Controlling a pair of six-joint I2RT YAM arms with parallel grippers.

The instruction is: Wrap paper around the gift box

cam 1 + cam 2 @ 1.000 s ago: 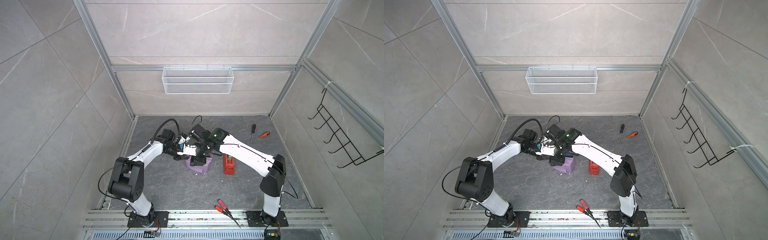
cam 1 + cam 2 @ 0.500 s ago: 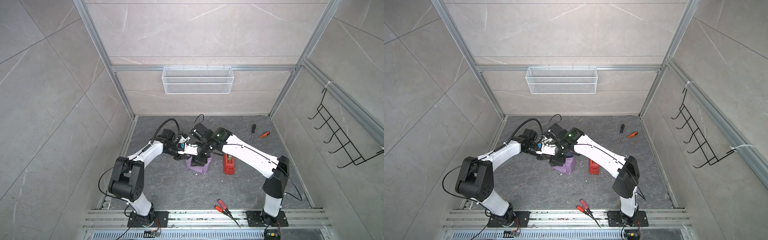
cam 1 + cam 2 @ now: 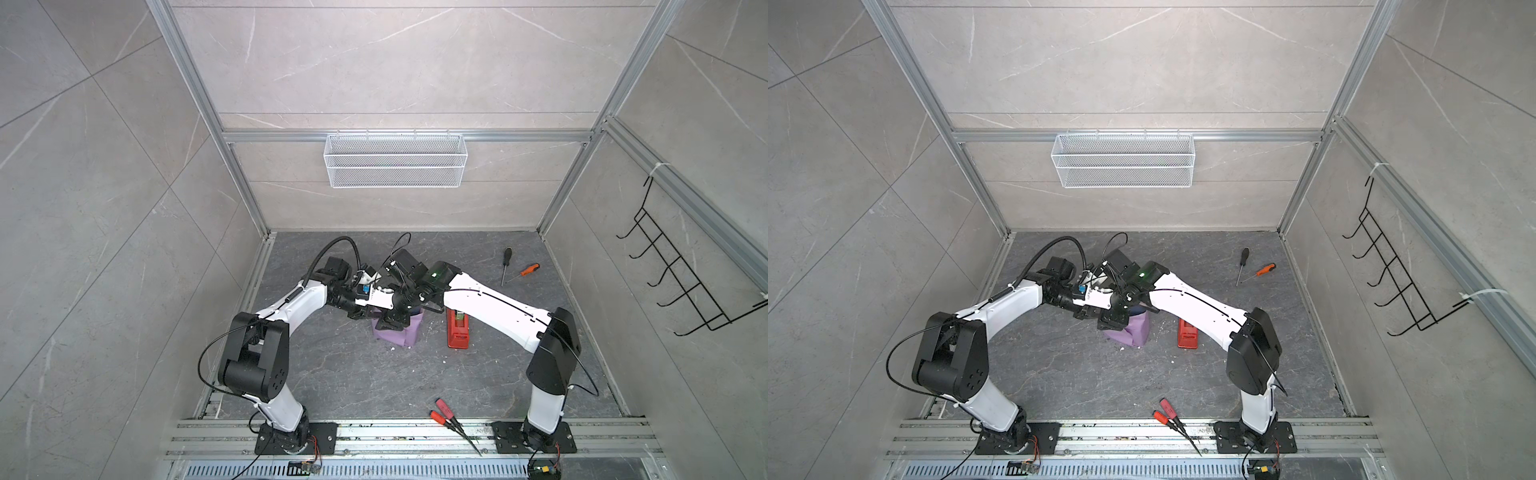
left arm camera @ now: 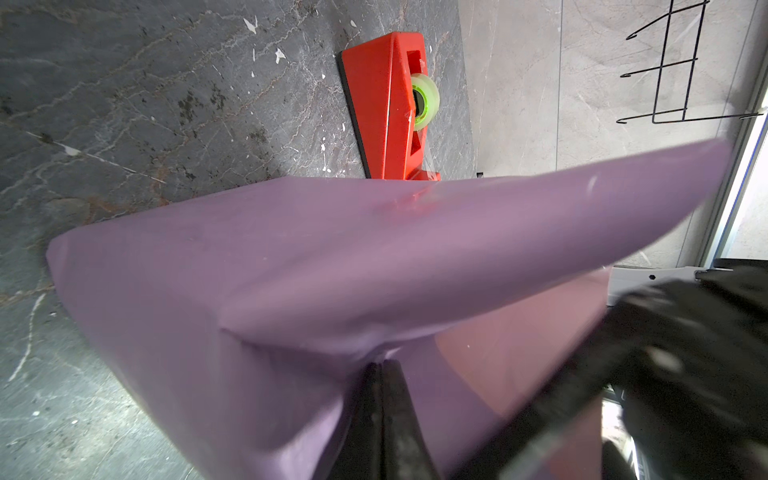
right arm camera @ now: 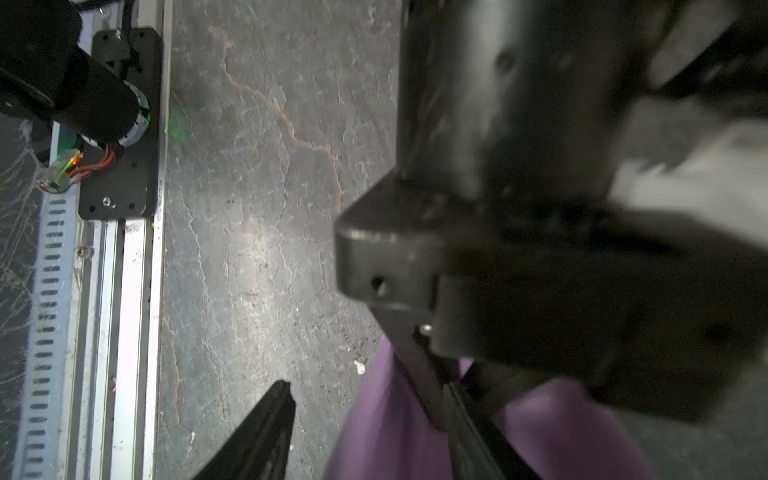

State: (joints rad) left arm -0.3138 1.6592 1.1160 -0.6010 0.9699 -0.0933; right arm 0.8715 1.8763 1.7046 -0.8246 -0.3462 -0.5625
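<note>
**Paper round the box, end flap not yet closed**

The box itself cannot be seen. Judging by the blocky shape, it sits inside the paper point(image 3: 401, 336). The paper stands as a lilac bundle on the counter point(image 3: 332, 374), just beside the dispenser point(image 3: 457, 332), on the side toward the left arm.

In the left wrist view one face is drawn smooth over a corner. A long flap sticks out loose, with its pink underside showing. The left tool point(image 4: 382, 370) is clenched on a pucker of paper where the creases meet. The right tool point(image 5: 361, 399) has its jaws apart at the bundle's edge, with one finger over bare counter, clear of the paper. It grips nothing that shows.

The wrap looks partly done. The sheet is round the box, but the flap is not folded down, and whether any tape is on cannot be told. What seems left is to fold the flap flat, close the ends and fix them with tape.

Two screwdrivers point(image 3: 506, 266) lie well beyond the dispenser, toward the back wall. Red-handled pliers point(image 3: 446, 411) lie well off from it, toward the front rail.
</note>
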